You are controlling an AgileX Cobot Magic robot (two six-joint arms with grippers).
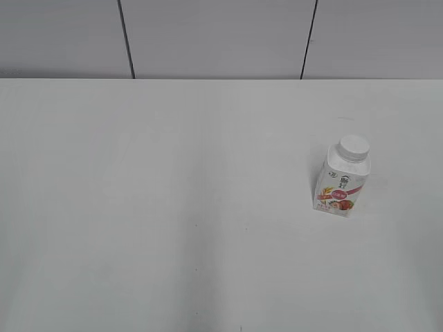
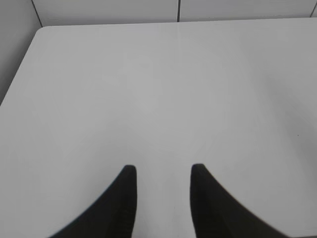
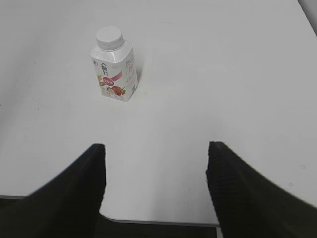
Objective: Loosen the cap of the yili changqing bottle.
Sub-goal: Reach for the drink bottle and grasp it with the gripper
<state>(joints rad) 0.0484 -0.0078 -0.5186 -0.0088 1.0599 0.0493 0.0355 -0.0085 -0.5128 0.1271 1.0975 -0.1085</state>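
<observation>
White table (image 1: pixel 173 207), yili changqing bottle (image 1: pixel 340 181) upright, cap (image 1: pixel 354 146) topmost

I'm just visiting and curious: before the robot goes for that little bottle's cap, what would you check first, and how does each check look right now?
1. yili changqing bottle stands upright on the table: ok.
2. cap sits on the neck, uncovered from above: ok.
3. How tightly the cap is screwed on: cannot tell.
4. left gripper open and holding nothing: ok.
5. right gripper open and holding nothing: ok.
6. Either gripper already at the bottle: not ok; in the right wrist view the bottle stands well ahead of the gripper, and the left wrist view does not show it.
</observation>
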